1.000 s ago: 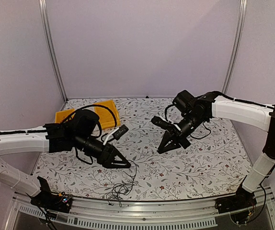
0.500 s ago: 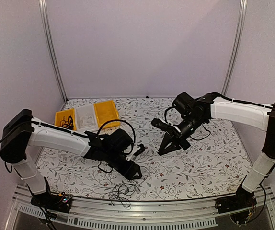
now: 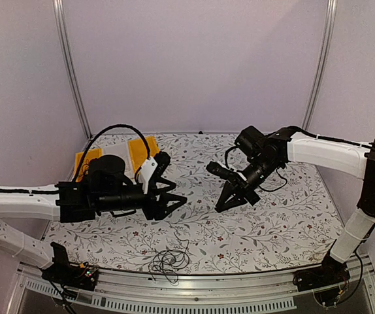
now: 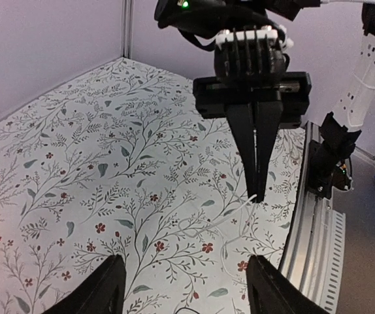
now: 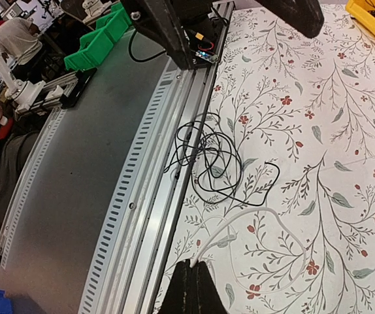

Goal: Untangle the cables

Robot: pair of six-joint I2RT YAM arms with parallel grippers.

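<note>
The cables show as a loose black tangle (image 3: 166, 261) at the table's front edge, partly over the metal rail; the right wrist view has the same tangle (image 5: 207, 154). My right gripper (image 3: 223, 204) (image 5: 196, 265) hangs tip-down over the middle of the table, shut on the end of a thin white cable (image 5: 253, 208) that loops onto the cloth. My left gripper (image 3: 172, 203) (image 4: 184, 260) is open and empty, held above the table and facing the right gripper (image 4: 258, 191). The white cable (image 4: 219, 223) lies between them.
Yellow bins (image 3: 145, 152) with a pale one between them stand at the back left, behind the left arm. An aluminium rail (image 5: 155, 190) borders the table's front. Green bins (image 5: 102, 39) sit beyond the rail, off the table.
My left arm has swung up from low near the tangle to a raised pose pointing at the right gripper, its jaws narrowing slightly. The right arm has stayed put.
</note>
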